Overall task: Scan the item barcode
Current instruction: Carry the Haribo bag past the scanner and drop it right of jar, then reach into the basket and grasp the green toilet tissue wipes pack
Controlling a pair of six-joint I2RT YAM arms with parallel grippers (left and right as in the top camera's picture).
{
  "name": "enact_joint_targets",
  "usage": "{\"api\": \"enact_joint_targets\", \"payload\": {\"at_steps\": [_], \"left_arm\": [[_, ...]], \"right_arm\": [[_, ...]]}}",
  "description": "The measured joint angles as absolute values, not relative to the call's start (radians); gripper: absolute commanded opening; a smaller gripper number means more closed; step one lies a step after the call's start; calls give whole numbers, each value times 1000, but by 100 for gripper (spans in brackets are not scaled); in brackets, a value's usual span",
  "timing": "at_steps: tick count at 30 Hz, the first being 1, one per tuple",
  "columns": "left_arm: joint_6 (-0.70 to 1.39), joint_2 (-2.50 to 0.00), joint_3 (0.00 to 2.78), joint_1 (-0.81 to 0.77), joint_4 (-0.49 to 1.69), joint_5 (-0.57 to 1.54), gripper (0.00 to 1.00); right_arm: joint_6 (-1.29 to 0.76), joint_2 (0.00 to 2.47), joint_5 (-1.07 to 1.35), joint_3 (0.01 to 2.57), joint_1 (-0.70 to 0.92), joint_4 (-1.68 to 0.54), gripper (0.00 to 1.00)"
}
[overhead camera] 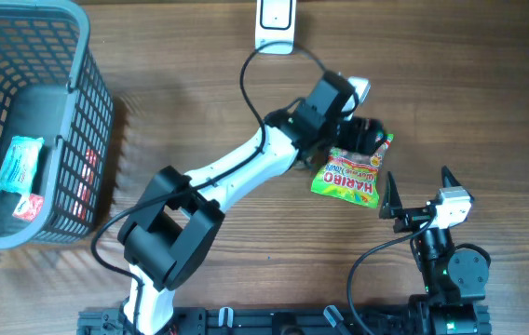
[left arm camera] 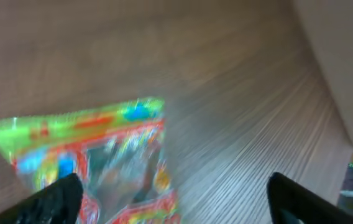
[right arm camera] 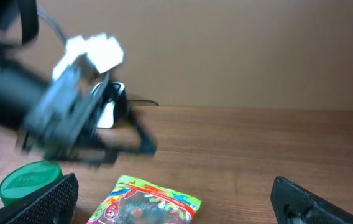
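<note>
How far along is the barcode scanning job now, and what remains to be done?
Done: the Haribo bag lies on the table, outside the basket. In hand: nothing; the left end effector is open over the bag, the right end effector open nearby. Left: probably to grasp the bag and show its barcode to the white device at the far edge.

Candy bag (left arm camera: 89, 155) blurred, cut off at btm edge — left wrist view.

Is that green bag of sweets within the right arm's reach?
Probably yes: the green bag of sweets lies on the wooden table just ahead of the open right claw; the left claw hovers over its far end.
</note>
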State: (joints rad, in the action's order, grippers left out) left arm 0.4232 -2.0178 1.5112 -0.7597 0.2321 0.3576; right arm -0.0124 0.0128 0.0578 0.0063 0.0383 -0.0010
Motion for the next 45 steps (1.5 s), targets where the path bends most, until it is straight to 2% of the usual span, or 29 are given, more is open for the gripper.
{"api": "enact_joint_targets", "payload": {"at_steps": [3, 10, 17, 21, 25, 29, 31, 33, 35, 37, 41, 45], "left_arm": [[419, -2012, 1629, -739, 316, 342, 100], [356, -1901, 1889, -597, 804, 223, 100], [337, -1628, 1911, -490, 1166, 17, 100], [355, -1451, 1916, -383, 1213, -76, 100], [410, -1291, 1922, -119, 1241, -155, 100], [466, -1248, 1936, 158, 1302, -181, 100], [480, -1269, 1936, 281, 1319, -170, 92], [489, -1316, 1935, 384, 1351, -157, 89], [500, -1369, 1925, 445, 1362, -152, 91], [501, -1433, 1878, 493, 1361, -148, 100], [484, -1520, 1803, 508, 1336, -170, 100], [426, -1648, 1707, 508, 1299, -280, 100]], "right_arm": [[-12, 13, 58, 6, 38, -1, 100], [-12, 13, 58, 6, 38, -1, 100], [-12, 13, 58, 6, 38, -1, 100], [-12, 13, 58, 6, 38, -1, 100], [-12, 13, 58, 6, 38, -1, 100], [-12, 13, 58, 6, 38, -1, 100], [-12, 13, 58, 6, 38, -1, 100], [-12, 13, 58, 6, 38, -1, 100], [-12, 13, 58, 6, 38, -1, 100], [-12, 13, 58, 6, 38, -1, 100], [-12, 13, 58, 6, 38, -1, 100], [-12, 13, 58, 6, 38, -1, 100]]}}
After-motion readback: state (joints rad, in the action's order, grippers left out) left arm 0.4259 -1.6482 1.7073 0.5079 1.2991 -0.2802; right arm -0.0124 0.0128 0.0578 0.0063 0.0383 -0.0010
